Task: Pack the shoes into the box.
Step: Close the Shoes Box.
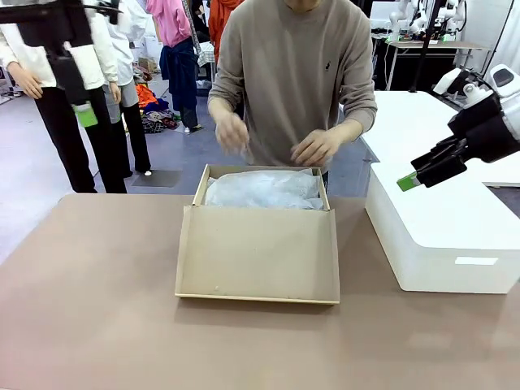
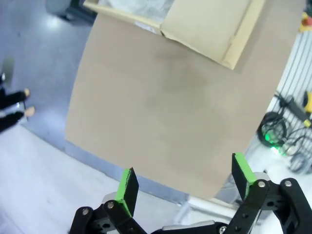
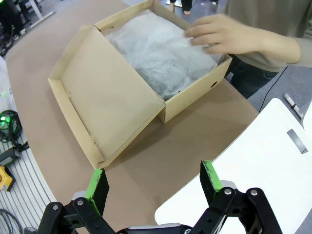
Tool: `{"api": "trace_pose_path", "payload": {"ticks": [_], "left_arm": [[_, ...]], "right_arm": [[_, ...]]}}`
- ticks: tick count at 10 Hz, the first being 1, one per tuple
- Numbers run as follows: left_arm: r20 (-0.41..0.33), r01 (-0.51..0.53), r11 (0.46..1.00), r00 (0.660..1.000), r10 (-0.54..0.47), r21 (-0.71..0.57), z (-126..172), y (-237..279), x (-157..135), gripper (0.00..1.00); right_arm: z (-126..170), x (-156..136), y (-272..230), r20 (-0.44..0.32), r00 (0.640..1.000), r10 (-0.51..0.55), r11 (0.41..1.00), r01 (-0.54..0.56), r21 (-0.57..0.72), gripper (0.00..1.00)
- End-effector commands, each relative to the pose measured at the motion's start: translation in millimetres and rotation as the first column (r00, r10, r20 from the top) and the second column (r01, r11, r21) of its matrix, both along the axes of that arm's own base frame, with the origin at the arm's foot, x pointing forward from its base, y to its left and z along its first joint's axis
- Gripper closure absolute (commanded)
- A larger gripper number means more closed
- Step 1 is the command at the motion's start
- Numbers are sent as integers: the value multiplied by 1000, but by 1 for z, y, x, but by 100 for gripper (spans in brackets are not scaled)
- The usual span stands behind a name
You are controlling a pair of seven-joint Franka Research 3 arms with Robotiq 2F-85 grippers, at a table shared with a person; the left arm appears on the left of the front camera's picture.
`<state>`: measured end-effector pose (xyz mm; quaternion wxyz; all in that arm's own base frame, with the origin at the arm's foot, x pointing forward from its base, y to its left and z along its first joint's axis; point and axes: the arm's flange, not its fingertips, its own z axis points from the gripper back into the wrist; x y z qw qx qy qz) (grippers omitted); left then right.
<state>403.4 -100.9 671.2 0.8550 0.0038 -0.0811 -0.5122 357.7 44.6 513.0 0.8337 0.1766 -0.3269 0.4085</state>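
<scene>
The tan cardboard box (image 1: 197, 188) stands open at the table's middle, its flap lid (image 1: 258, 252) lying flat toward me. White tissue paper (image 1: 264, 189) fills it and the shoes are hidden. A person at the far side holds both hands (image 1: 313, 148) over the box's far edge. In the right wrist view one hand (image 3: 219, 34) is above the tissue (image 3: 161, 53) inside the box (image 3: 195, 95). My left gripper (image 1: 84, 114) hangs high at the far left, open (image 2: 186, 178) and holding nothing. My right gripper (image 1: 413, 177) hovers open (image 3: 153, 183) above the white box, right of the shoebox.
A large white rounded box (image 1: 439, 236) sits on the table's right side, under my right gripper (image 3: 253, 175). The brown tabletop (image 1: 97, 309) is bare to the left of and in front of the shoebox. In the left wrist view the shoebox lid (image 2: 204, 24) is far off.
</scene>
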Motion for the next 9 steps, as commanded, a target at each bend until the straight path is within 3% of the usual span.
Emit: {"api": "trace_pose_path", "payload": {"ticks": [1,3,5,6,7,9], "left_arm": [[-3,194,978,981,-195,-78,-9,31,-12,0],[47,250,962,968,-246,-112,-20,55,-10,0],[16,206,966,978,-206,-157,-40,62,1,0],[-18,119,979,992,-123,-163,-44,62,6,0],[17,216,969,976,-216,-116,-28,63,-3,0],[17,216,969,976,-216,-116,-28,63,-3,0]], "right_arm": [[-1,3,-2,17,1000,24,1000,-25,19,0],[-1,3,-2,17,1000,24,1000,-25,19,0],[-1,3,-2,17,1000,24,1000,-25,19,0],[-1,3,-2,17,1000,24,1000,-25,19,0],[-1,3,-2,17,1000,24,1000,-25,19,0],[-1,3,-2,17,1000,24,1000,-25,19,0]]}}
